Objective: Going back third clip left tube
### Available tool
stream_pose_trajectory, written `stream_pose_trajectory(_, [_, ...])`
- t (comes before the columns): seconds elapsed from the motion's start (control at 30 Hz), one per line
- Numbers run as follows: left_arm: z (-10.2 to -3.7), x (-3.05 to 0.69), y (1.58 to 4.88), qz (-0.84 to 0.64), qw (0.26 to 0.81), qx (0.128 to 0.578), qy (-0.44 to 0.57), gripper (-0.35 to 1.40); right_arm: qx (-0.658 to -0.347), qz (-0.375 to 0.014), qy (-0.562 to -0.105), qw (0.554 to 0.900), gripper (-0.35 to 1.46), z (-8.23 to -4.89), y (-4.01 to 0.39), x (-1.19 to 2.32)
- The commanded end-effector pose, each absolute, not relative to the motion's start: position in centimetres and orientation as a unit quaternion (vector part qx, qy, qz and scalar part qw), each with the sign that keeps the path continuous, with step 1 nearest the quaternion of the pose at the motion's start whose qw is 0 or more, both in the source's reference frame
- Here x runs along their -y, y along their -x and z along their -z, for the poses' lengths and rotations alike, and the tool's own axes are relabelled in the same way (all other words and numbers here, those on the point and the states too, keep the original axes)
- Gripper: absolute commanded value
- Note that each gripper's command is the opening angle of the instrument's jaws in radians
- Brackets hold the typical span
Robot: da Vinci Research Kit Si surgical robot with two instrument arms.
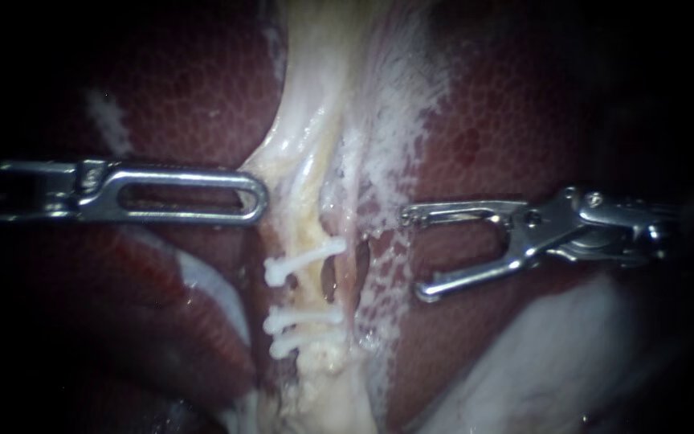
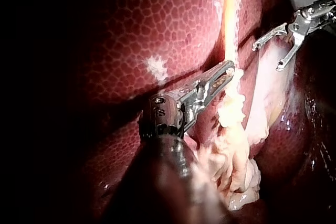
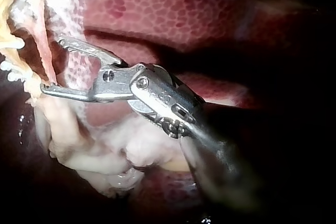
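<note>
Jaws of right instrument (image 1: 413, 254) agape, beside three clips (image 1: 307, 317) on tube (image 1: 308, 229)

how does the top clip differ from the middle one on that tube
The top clip slants, its right end higher; the middle clip lies nearly level. The top clip stands apart, with bare tube below it; the middle clip sits close above the lowest clip. Both are white and cross the same pale tube.

The left instrument's (image 1: 260, 197) shaft is lost in darkness, and the right instrument's (image 3: 50, 64) shaft is blurred.
</note>
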State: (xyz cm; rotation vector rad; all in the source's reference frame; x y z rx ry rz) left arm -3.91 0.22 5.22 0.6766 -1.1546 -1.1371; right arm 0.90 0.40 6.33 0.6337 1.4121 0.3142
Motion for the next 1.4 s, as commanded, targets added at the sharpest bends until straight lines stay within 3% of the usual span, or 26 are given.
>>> stream_pose_trajectory(0.03, [-5.23,-0.22,3.90,0.499,0.639,0.506,-0.296,-0.35,-0.635,-0.141,-0.286,0.704,0.60,-6.29,-0.89,-0.41])
stream_pose_trajectory(0.3, [-5.25,-0.22,3.90,0.499,0.639,0.506,-0.296,-0.35,-0.635,-0.134,-0.283,0.706,0.60,-6.12,-0.85,-0.44])
stream_pose_trajectory(0.7, [-5.31,-0.21,3.93,0.498,0.639,0.506,-0.295,-0.35,-0.635,-0.134,-0.284,0.706,0.60,-6.12,-0.83,-0.44])
stream_pose_trajectory(1.4, [-5.73,-0.18,4.24,0.498,0.648,0.500,-0.287,-0.35,-0.635,-0.134,-0.283,0.706,0.60,-6.10,-0.85,-0.42])
